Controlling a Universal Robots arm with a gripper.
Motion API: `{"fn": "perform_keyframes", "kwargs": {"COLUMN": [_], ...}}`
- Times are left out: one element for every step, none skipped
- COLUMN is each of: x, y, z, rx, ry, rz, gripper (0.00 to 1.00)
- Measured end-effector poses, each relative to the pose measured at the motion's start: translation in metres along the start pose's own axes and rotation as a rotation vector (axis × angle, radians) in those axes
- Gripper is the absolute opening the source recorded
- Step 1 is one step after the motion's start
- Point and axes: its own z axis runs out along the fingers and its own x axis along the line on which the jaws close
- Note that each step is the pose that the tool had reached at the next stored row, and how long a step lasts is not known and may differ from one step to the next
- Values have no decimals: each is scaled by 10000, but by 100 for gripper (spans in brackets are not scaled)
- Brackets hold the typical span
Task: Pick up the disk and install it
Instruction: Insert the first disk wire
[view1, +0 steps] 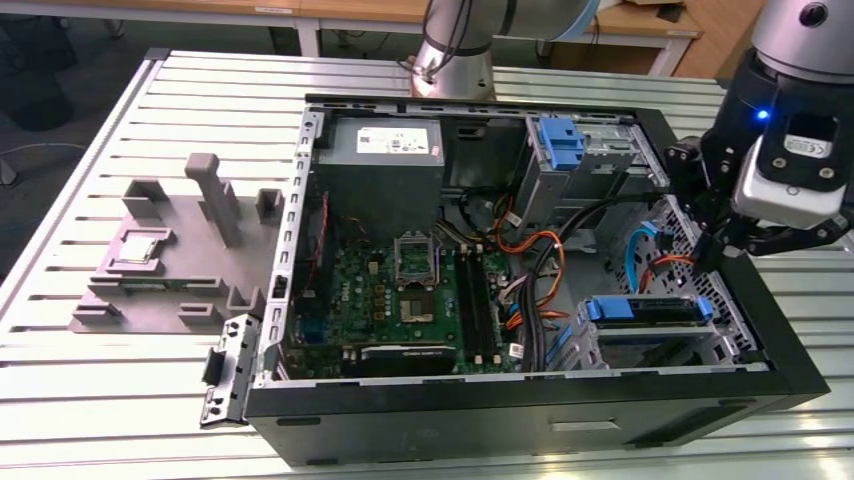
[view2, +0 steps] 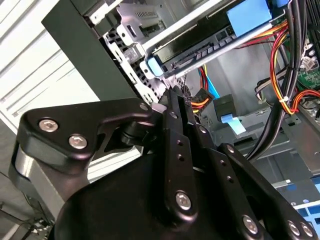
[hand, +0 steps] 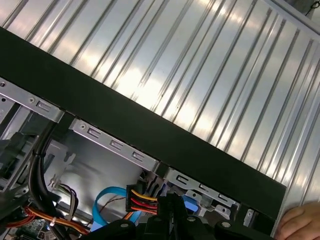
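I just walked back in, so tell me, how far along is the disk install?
Done: the disk already sits in the drive cage inside the open computer case, its blue bracket showing. In hand: what looks like a cable connector, close beside that cage. Left: I cannot tell whether the disk is fully seated.

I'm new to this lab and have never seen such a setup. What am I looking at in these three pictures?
The exterior view shows an open computer case lying on a ribbed metal table, with a robot arm's gripper hanging at the case's side on the exterior view's right. The two wrist views come from cameras riding on that arm. The disk, in its blue bracket, sits in the case's drive cage. The gripper holds what looks like a cable connector. A grey plastic stand sits beside the case.
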Motion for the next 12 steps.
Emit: {"fn": "perform_keyframes", "kwargs": {"x": [-12,-18,-22,-23,-23,-24,-24,-23,-23,-23,-22,-22], "y": [-7,-10,-12,-12,-13,-13,-13,-14,-14,-14,-14,-15], "z": [3,4,5,5,6,6,7,9,11,12,15,18], "rx": [4,10,20,44,75,106,144,178,213,248,283,319], "ry": [0,-2,-3,-1,-3,-16,-31,-44,-57,-71,-84,-97], "rz": [23,50,82,140,243,392,581,757,932,1109,1283,1460], "gripper": [16,16,16,16,16,16,16,16,16,16,16,16]}}
